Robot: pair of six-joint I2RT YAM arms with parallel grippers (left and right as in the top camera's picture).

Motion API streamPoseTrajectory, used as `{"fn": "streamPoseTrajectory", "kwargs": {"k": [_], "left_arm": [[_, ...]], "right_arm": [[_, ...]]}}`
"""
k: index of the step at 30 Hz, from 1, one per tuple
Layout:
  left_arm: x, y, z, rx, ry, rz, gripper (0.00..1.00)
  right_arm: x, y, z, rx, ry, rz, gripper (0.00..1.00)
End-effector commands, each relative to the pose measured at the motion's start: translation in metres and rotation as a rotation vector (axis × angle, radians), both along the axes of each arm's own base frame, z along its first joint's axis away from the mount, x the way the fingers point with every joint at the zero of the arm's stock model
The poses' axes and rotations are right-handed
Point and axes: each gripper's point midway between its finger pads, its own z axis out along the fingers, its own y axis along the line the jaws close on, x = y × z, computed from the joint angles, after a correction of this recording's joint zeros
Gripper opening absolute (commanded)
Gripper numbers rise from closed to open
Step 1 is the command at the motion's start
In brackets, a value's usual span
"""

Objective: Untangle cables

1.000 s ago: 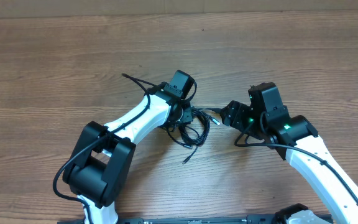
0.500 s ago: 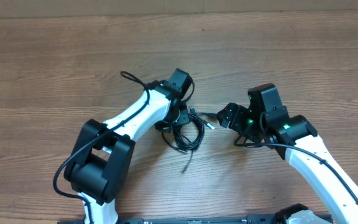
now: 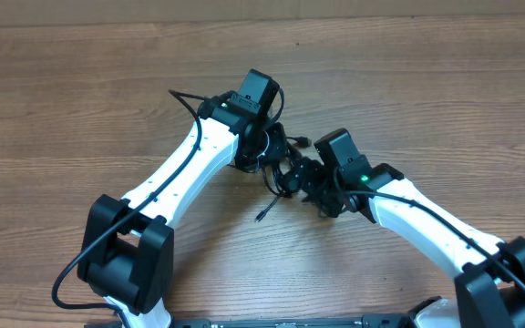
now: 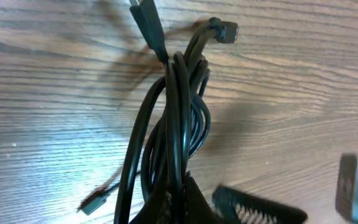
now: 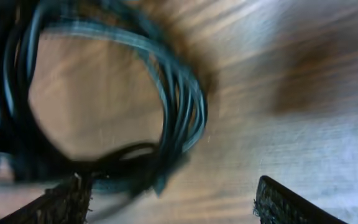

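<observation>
The cables (image 3: 285, 171) are a small bundle of thin black cords between my two grippers at mid-table. My left gripper (image 3: 267, 150) is shut on the bundle's top. In the left wrist view the cables (image 4: 179, 112) hang from the left gripper's jaws (image 4: 179, 208), with plug ends spreading out at the far side. One loose strand end (image 3: 261, 216) trails on the wood. My right gripper (image 3: 310, 182) is open, close against the bundle's right side. In the blurred right wrist view the cable loop (image 5: 182, 106) lies just ahead of the open right gripper (image 5: 179, 202), near its left finger.
The wooden table (image 3: 427, 82) stretches all around. The left arm's own thicker black wire (image 3: 185, 98) loops out behind its wrist. A ribbed black finger pad (image 4: 260, 208) and a grey body (image 4: 356, 186) beside the bundle look like the right gripper.
My left gripper has carried the bundle a little farther from me and to the right. My right arm has swung left and in, right up to the bundle.
</observation>
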Motion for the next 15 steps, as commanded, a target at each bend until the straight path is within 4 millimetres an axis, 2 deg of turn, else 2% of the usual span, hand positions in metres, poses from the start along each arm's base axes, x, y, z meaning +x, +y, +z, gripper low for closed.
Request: {"fn": "streamPoseTrajectory", "kwargs": {"k": [1,4,7,8,11,15], "left_arm": [[0.001,-0.013,0.025,-0.118,-0.002,-0.017,0.04],[0.001,-0.023,0.046,-0.258,0.012,-0.036,0.04],[0.014,-0.026,0.081,-0.439,0.002,-0.004,0.04],[0.022,-0.025,0.097,-0.503,-0.02,0.015,0.04],[0.039,-0.024,0.129,-0.602,-0.094,0.05,0.04],[0.061,-0.021,0.177,-0.724,-0.237,0.063,0.04]], "right_arm": [[0.016,0.005,-0.004,0.038,-0.007,-0.113,0.82],[0.022,0.009,-0.008,0.056,-0.005,-0.136,0.81],[0.018,0.007,-0.025,0.089,0.132,-0.332,0.81],[0.02,0.013,-0.026,0.131,0.163,-0.378,0.81],[0.024,0.035,-0.015,0.232,0.138,-0.256,0.81],[0.015,0.04,-0.014,0.221,0.113,-0.118,0.81]]}}
